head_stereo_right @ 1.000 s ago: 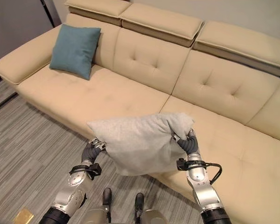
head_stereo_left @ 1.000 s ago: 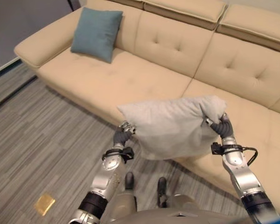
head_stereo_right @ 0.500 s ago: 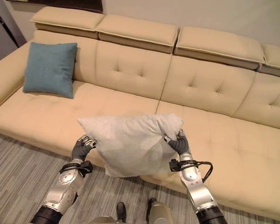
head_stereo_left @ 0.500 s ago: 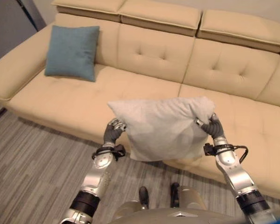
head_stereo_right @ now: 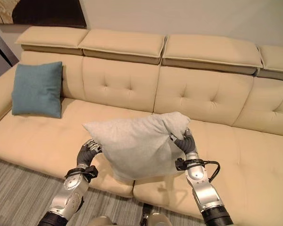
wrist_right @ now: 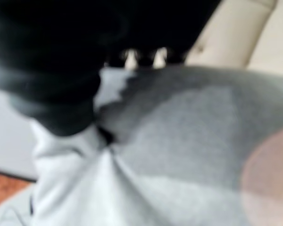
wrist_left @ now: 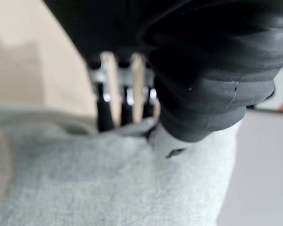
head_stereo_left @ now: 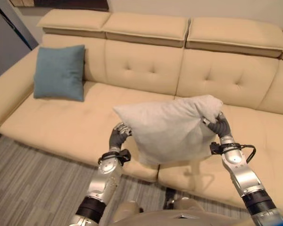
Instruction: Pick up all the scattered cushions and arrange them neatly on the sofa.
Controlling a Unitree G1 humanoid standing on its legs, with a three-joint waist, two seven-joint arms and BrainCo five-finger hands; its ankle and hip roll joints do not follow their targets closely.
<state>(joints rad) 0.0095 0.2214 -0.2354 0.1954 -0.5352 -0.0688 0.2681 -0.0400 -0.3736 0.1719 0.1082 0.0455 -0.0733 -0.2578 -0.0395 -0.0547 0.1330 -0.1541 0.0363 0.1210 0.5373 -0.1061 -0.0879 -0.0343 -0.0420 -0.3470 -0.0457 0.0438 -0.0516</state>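
Grey cushion [head_stereo_left: 170,127] hangs mid-frame above the beige sofa [head_stereo_left: 146,70], its corners pinched by the left hand [head_stereo_left: 119,135] and right hand [head_stereo_left: 219,126].

The grey cushion [head_stereo_left: 170,128] hides part of the sofa [head_stereo_left: 146,70] seat.

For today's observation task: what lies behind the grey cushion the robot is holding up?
Behind the grey cushion, gripped by the left hand and right hand, lies the beige sofa, its seat partly covered. A blue cushion stands off to the side.
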